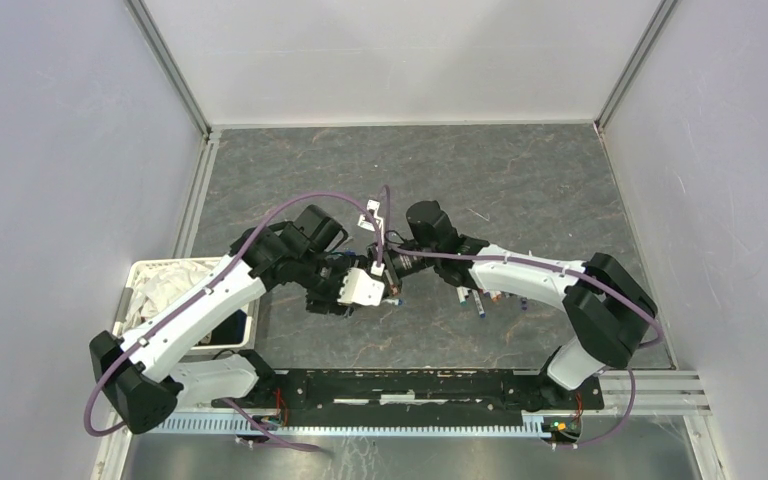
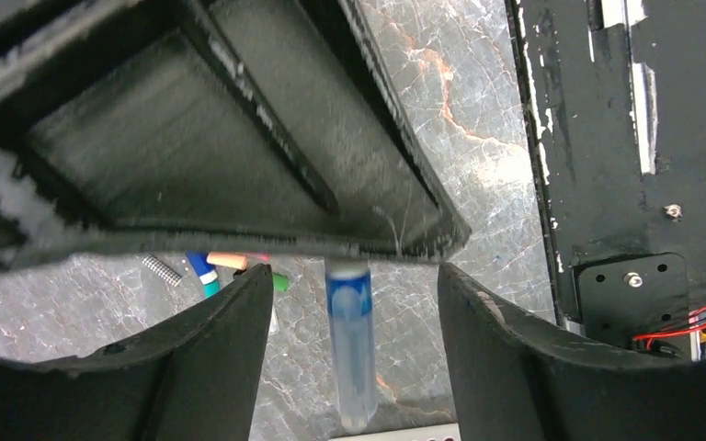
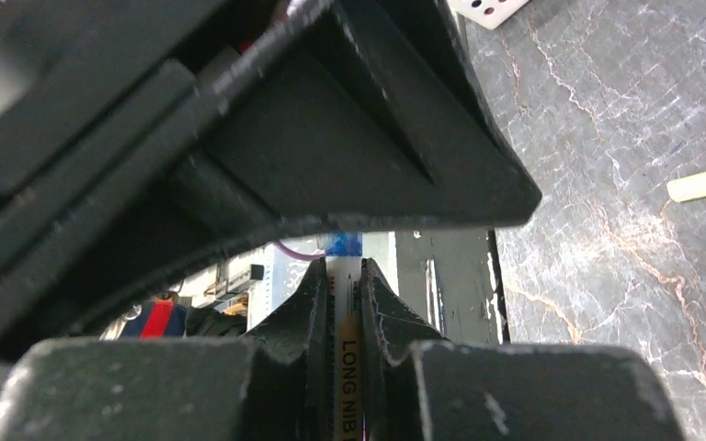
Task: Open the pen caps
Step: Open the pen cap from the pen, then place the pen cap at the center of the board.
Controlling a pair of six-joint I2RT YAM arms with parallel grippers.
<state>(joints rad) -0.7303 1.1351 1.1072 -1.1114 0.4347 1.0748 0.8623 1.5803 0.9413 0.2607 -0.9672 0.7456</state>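
1. Well, both arms reach in over the middle of the table (image 1: 520,190), with their wrists almost nose to nose.
2. The right gripper (image 3: 342,276) is pressed together on a white pen (image 3: 347,367) printed "LONG NIB", pinching the barrel from both sides.
3. The far end of that pen carries a blue band and pokes out between the fingers of the left gripper (image 2: 354,276). That gripper stands spread wide, with neither finger touching the pen.
4. I cannot tell whether a cap sits on that end.
5. Loose pen caps (image 2: 228,261) in blue, orange and green lie huddled on the table beyond the left fingers, beside a small coiled spring (image 2: 158,269).
6. More pens (image 1: 480,298) lie in a heap right of the middle, toward the near edge and partly under the right forearm.
7. A white basket (image 1: 140,275) with white cloth (image 1: 165,285) in it sits at the near left corner.
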